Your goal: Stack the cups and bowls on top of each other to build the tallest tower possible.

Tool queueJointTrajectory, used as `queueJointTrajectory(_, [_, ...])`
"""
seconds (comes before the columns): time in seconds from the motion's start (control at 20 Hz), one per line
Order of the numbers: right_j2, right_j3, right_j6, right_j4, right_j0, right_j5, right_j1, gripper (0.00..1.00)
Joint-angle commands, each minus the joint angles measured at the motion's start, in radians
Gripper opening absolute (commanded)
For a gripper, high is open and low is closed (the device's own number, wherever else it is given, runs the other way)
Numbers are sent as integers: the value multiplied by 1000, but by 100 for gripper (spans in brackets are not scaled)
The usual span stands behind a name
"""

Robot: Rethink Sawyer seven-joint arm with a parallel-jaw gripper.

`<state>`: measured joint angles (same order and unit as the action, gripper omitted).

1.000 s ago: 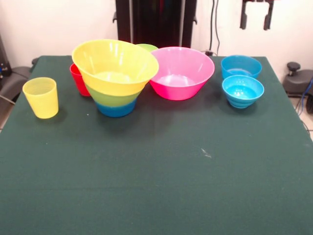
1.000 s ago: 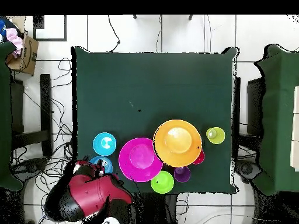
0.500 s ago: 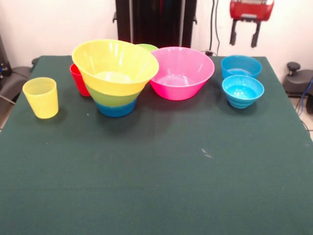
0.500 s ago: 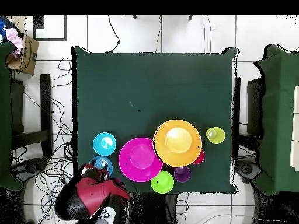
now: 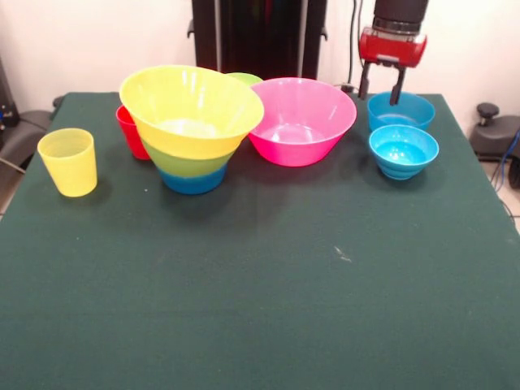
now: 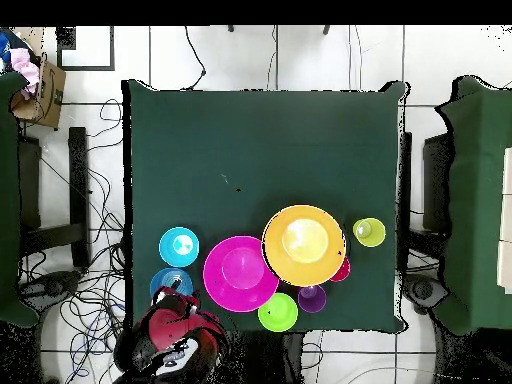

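A stack [image 5: 191, 122] stands left of centre: a large orange-yellow bowl [image 6: 304, 244] on a green bowl on a blue bowl. The pink bowl [image 5: 301, 120] sits beside it, also seen from overhead [image 6: 241, 273]. Two blue bowls stand at the right, one far [image 5: 400, 110] and one near [image 5: 403, 150]. The yellow cup [image 5: 69, 161] stands at the left. The red cup [image 5: 130, 130] and a small green bowl [image 5: 244, 79] peek from behind the stack. The purple cup [image 6: 311, 297] shows only from overhead. My gripper [image 5: 380, 88] is open and empty, just above the far blue bowl's left rim.
The robot's black pedestal [image 5: 258, 36] stands behind the table's far edge. The green table [image 5: 260, 276] stretches bare toward the camera. In the overhead view the red arm [image 6: 175, 335] hangs over the table's edge by the blue bowl [image 6: 168, 282].
The gripper has come down and moved left in the front view, from high at the top edge to just above the far blue bowl. Bowls and cups have not moved.
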<state>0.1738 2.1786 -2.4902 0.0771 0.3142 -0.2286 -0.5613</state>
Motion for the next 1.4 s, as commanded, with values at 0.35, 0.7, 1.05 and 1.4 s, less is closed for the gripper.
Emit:
queueJointTrajectory(0.35, [-53,-99,-153,-149,33,-33,86,100])
queueJointTrajectory(0.7, [-57,-133,-136,-156,26,-84,152,100])
queueJointTrajectory(1.05, [-54,-151,-130,-138,7,-135,206,100])
queueJointTrajectory(1.4, [-53,-157,-113,-127,-7,-151,224,100])
